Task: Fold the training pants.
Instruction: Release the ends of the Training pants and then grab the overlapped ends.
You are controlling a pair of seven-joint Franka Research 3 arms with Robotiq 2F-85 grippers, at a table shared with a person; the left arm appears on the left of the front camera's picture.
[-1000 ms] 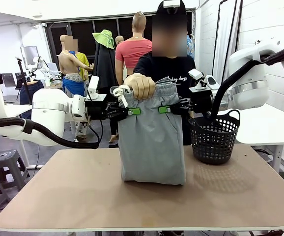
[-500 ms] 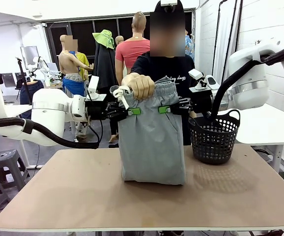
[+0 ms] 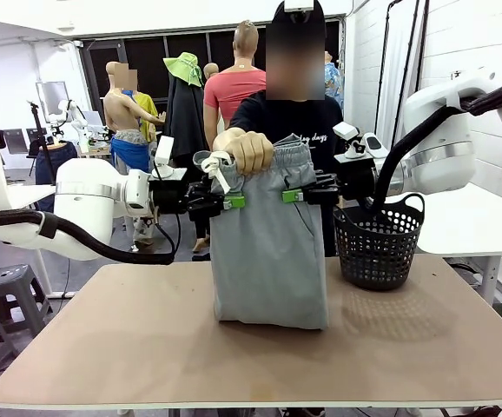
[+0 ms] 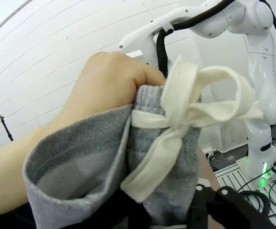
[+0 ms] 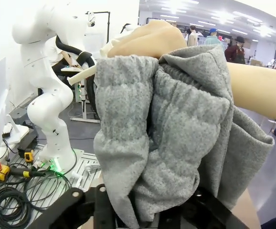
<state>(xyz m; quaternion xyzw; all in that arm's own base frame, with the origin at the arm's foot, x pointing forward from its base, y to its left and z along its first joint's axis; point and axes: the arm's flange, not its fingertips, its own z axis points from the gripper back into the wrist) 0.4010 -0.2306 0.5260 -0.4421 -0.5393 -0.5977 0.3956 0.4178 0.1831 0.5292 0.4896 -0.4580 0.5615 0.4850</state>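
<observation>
The light grey training pants (image 3: 270,252) hang folded over the table, their lower end resting on the tabletop. A person's hand (image 3: 246,150) grips the waistband, beside the white drawstring (image 3: 214,165). My left gripper (image 3: 230,201) is at the pants' left edge below that hand, and my right gripper (image 3: 294,195) is at the right edge. In the left wrist view the drawstring bow (image 4: 195,112) and grey cloth (image 4: 80,176) lie between my fingers. In the right wrist view bunched cloth (image 5: 171,143) fills the gap. How tightly either grips is unclear.
A black mesh basket (image 3: 379,245) stands on the table just right of the pants, under my right arm. The person stands at the far edge behind the pants. The brown tabletop (image 3: 147,339) has free room in front and to the left.
The left gripper's green pad has shifted slightly left and down, and the right one slightly right. The pants and the person's hand hang as before.
</observation>
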